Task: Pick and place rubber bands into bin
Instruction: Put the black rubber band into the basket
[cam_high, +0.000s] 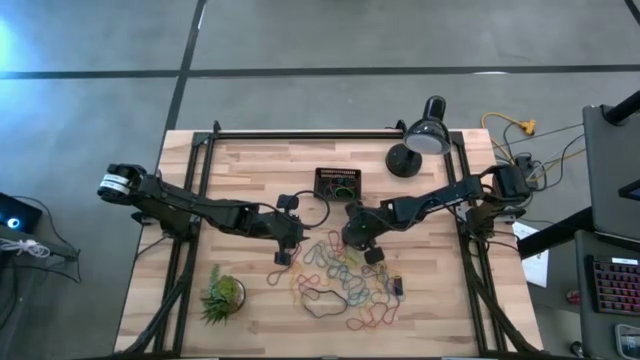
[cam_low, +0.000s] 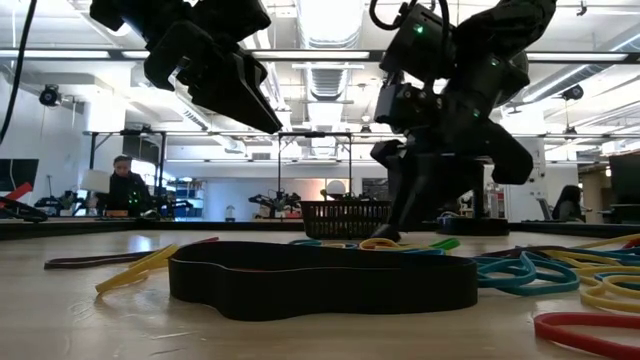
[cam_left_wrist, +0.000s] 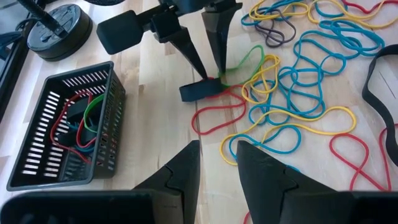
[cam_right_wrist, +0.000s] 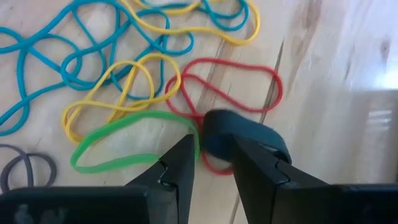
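Many coloured rubber bands (cam_high: 340, 275) lie loose on the wooden table. The black slotted bin (cam_high: 337, 183) stands behind them and holds a few bands (cam_left_wrist: 78, 121). My right gripper (cam_right_wrist: 214, 158) points steeply down, its tips at the table top (cam_left_wrist: 211, 74). Its open fingers stand either side of a green band's end (cam_right_wrist: 191, 127) and a wide dark blue band (cam_right_wrist: 249, 134), which lie over a red band (cam_right_wrist: 242, 87). My left gripper (cam_left_wrist: 217, 163) hangs open above the table, left of the pile, with nothing between its fingers. My right gripper comes from above, slanting down, with the green band's end (cam_left_wrist: 229, 73) and the dark blue band (cam_left_wrist: 198, 90) at its fingertips. The green band lies on the table, but the dark blue band stands on its edge. I cannot tell whether the fingers touch either band.
A black desk lamp (cam_high: 420, 140) stands at the back right and a spiky green plant (cam_high: 222, 295) at the front left. A wide black band (cam_low: 320, 280) lies near the front edge. People sit in the room beyond the table (cam_low: 125, 180).
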